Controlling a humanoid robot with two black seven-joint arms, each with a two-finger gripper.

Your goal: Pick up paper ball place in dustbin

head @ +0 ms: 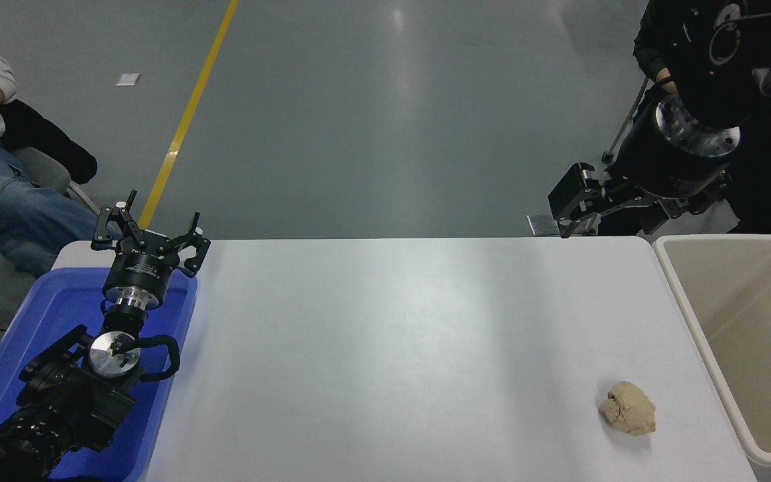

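While the white tabletop lies broad under the camera, the cream dustbin stands at its right edge and a blue tray at its left. The left claw hangs over the tray's far end with its fingers spread. The right claw hovers past the tabletop's far right corner; it is spread too. The paper ball rests on the tabletop near the dustbin, apart from both claws.
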